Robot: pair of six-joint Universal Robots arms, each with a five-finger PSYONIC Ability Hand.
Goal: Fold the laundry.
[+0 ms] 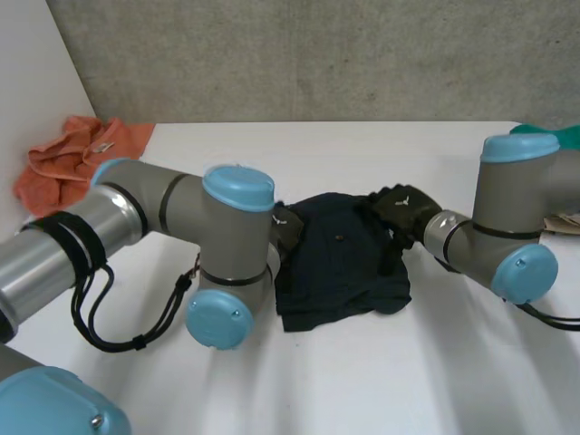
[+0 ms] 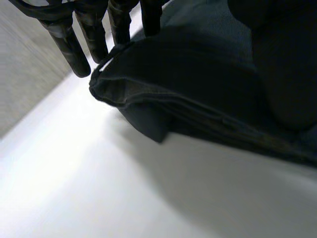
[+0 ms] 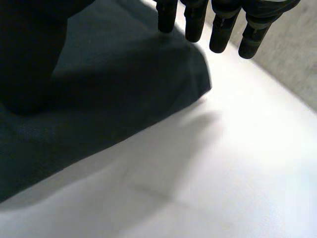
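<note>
Item under inspection: one dark navy fabric garment [image 1: 340, 258], lying bunched and partly folded near the middle of the white counter [image 1: 408, 362].

The left hand [image 1: 286, 227] is at the garment's left edge. Its fingers [image 2: 67, 39] are extended straight and released, with the tips at a doubled hem. The right hand [image 1: 399, 210] is at the far right corner. Its fingers [image 3: 220, 34] are likewise straight and grasp nothing.

Risks:
1. The left-side fold looks loose, with a lower layer protruding beneath it. It could spring open once pressure is removed.
2. Fingertips at the hem may snag it and drag the garment askew.
3. Uneven pressing by the two hands could shift the layers and crease them.

A crumpled orange cloth [image 1: 68, 159] lies well apart at the far left of the counter and poses no interference.
</note>
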